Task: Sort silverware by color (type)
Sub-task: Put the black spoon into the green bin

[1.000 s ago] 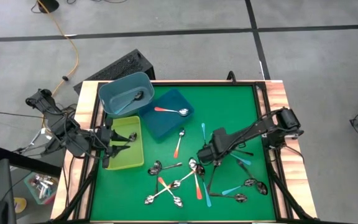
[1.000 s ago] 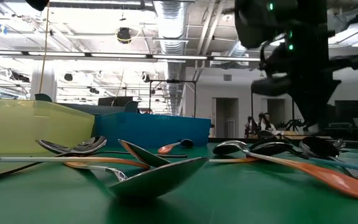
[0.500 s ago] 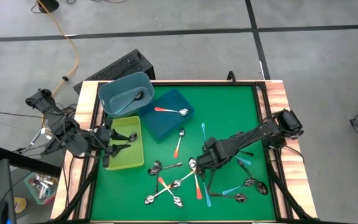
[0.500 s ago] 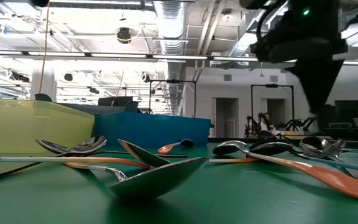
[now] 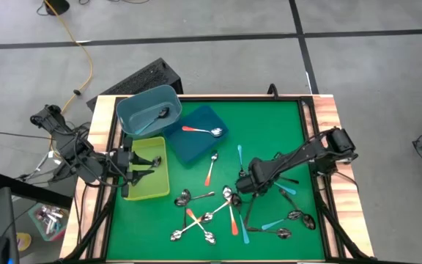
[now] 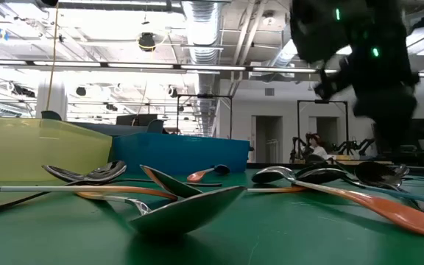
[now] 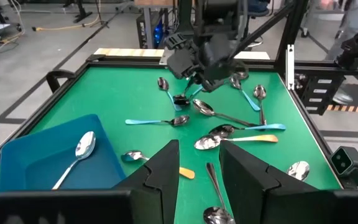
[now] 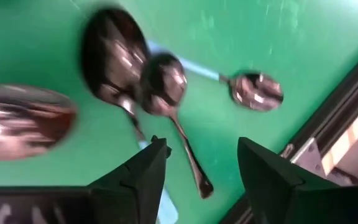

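Green counter [image 5: 269, 132] fills the centre of the high view, wood edging on both sides. Right claw [image 5: 242, 188] sits just right of centre, low over the spoon pile [image 5: 207, 216] in the lower middle of the frame. Its fingers [image 8: 135, 177] are spread apart in the right wrist view, nothing between them; below them lie three metal spoon bowls and a plain metal spoon [image 8: 179, 118] on bare green.

Left claw [image 5: 127, 170] is at the left edge of the high view, over the yellow-green bin [image 5: 156, 187]. Its fingers [image 7: 160, 171] stand partly apart, and I can't see anything held.

Silverware: most is loose on the counter in the lower middle and lower right of the high view, with orange-red, teal and plain handles crossing each other. One orange-handled spoon [image 5: 209, 170] lies alone near centre, a teal one [image 5: 240, 155] just right of it. An orange-handled spoon [image 5: 200, 130] is in the dark blue bin [image 5: 211, 143], upper centre. A dark spoon [image 5: 158, 116] is in the grey-blue bin [image 5: 134, 110], upper left.

Low view: spoon bowls [image 6: 190, 202] in the foreground, right arm dark at the upper right.
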Robot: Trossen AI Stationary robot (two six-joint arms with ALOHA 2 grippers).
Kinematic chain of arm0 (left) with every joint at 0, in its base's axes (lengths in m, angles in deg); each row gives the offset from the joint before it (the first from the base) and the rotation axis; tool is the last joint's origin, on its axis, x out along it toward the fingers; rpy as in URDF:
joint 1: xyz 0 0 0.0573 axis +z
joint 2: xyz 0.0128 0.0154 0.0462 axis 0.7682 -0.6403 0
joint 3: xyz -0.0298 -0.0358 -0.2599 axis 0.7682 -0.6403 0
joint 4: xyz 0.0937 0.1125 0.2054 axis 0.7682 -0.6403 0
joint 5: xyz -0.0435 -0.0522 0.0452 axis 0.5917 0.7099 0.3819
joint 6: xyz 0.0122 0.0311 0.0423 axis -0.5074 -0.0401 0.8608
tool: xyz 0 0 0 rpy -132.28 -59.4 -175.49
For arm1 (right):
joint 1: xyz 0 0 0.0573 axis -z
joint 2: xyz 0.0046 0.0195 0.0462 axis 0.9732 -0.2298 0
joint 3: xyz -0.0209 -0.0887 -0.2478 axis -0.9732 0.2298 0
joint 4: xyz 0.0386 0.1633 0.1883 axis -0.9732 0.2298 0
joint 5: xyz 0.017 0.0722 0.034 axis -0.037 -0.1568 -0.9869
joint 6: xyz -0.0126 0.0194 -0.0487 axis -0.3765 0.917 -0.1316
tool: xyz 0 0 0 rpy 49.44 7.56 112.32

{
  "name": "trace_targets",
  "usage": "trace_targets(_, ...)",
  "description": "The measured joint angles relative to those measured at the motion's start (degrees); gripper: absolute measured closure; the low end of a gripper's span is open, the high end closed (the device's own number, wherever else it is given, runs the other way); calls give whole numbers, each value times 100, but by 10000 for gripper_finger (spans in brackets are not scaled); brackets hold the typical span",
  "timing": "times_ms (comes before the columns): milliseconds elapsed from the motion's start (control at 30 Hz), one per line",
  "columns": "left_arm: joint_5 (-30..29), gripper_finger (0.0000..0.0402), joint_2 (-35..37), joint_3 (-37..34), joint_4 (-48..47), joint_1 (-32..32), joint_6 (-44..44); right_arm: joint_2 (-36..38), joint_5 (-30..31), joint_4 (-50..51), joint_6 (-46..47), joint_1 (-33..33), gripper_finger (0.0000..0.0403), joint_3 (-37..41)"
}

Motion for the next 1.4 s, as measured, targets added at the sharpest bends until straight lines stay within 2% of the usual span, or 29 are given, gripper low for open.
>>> trace_targets(167, 20, 301, 0, 0, -87, -2, -2, 0, -558, -560, -497, 117, 191, 647)
trace_targets(400, 13, 301, 0, 2, -85, -2, -4, 387, -626, -789, -788, 153, 192, 1145)
trace_targets(667, -36, 301, 0, 2, -86, -2, -6, 1105, -1119, -2354, -1003, 168, 207, 2128)
trace_targets(833, -46, 301, 0, 2, -85, -2, -7, 1203, -1283, -2516, -1003, 312, 224, 2457)
trace_targets(1000, -79, 301, -2, 4, -84, -2, -11, 1187, -1436, -2640, -1186, 470, 269, 2459)
trace_targets(1267, -73, 301, -2, 4, -83, -2, -16, 1163, -1465, -2684, -1234, 661, 387, 2470)
trace_targets(1400, -70, 301, 0, 4, -81, 0, -20, 1163, -1429, -2690, -1200, 669, 390, 2468)
